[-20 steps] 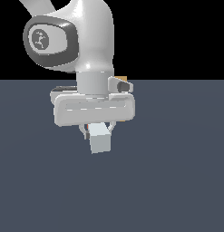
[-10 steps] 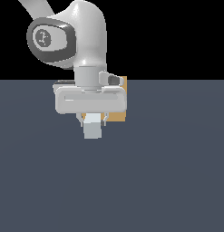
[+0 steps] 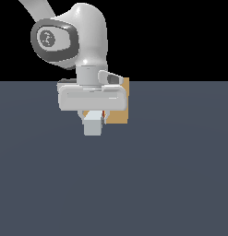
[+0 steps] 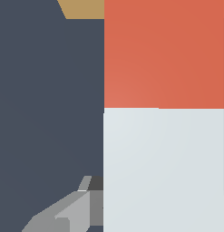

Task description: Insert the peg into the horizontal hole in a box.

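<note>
My gripper (image 3: 93,117) is shut on the peg (image 3: 93,125), whose pale grey-white end faces the exterior camera below the hand. A thin strip of its red-orange end (image 3: 103,115) shows behind. In the wrist view the peg (image 4: 163,167) fills the right half of the frame, white near the hand and red-orange (image 4: 163,54) toward the tan box (image 4: 81,9). In the exterior view the box (image 3: 121,107) stands right behind the hand, mostly covered by it. The hole is hidden behind the hand and peg.
The dark grey-blue floor (image 3: 171,175) spreads around the box and hand. The white arm (image 3: 74,39) rises above the hand toward the exterior view's left.
The hand with the peg has moved toward the box, which now shows more behind it. The peg now points straight toward the camera rather than angled.
</note>
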Robot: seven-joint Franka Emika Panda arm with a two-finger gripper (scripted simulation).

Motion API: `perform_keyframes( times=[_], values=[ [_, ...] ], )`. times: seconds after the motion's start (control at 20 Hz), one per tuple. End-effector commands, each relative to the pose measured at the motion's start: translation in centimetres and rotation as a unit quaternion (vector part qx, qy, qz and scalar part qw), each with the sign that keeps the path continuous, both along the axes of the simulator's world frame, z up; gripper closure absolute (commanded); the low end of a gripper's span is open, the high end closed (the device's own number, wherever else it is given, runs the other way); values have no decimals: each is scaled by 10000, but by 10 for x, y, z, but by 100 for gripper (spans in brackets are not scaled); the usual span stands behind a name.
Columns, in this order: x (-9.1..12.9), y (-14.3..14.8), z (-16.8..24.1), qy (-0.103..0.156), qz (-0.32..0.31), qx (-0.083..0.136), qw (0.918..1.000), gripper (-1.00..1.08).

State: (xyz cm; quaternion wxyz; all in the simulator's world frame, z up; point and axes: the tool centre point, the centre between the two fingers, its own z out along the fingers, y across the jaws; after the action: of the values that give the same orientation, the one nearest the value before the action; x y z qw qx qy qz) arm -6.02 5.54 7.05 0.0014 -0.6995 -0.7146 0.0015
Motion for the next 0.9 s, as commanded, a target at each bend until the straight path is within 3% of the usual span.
perform_keyframes(
  times=[0.0, 0.85],
  values=[
    [1, 2, 2, -20, -37, 1, 10000, 108],
    [2, 1, 1, -15, 1, 5, 10000, 108]
  ],
)
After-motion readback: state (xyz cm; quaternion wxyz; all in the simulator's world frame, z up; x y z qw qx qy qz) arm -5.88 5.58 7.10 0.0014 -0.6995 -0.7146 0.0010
